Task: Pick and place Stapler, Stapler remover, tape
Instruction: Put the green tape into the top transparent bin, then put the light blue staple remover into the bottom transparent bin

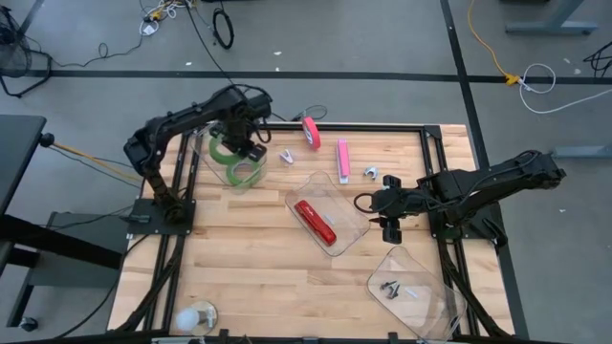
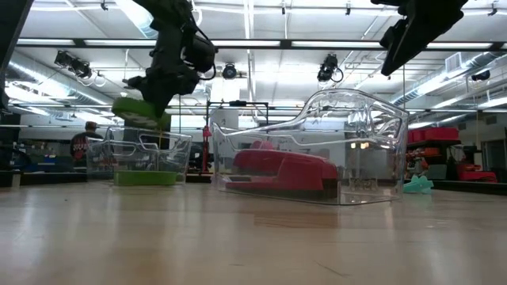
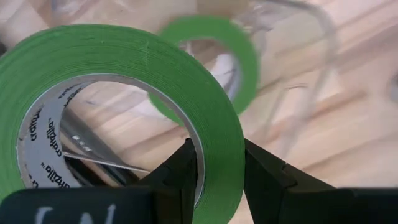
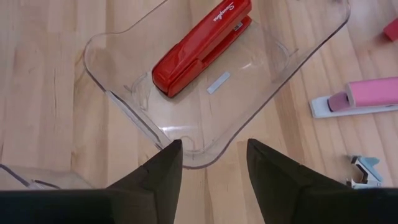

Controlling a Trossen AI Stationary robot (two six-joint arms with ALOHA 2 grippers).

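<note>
likely a robotics lab: ceiling strip lights [image 2: 250, 16], floor cables [image 1: 222, 24], wooden table [image 1: 258, 268].

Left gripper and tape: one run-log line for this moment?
left gripper: shut on green tape roll, over clear bin | right gripper: open, empty | red stapler: in tray

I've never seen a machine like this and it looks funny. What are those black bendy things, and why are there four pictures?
They are two robot arms with pinching fingers. One picture looks down from above, one peeks across the wooden table, and two come from cameras on the arms' wrists. The left gripper pinches a green tape roll above a clear bin that has another green roll inside. The right gripper is open and empty, near a clear tray holding a red stapler. A pink stapler lies on the table.
</note>
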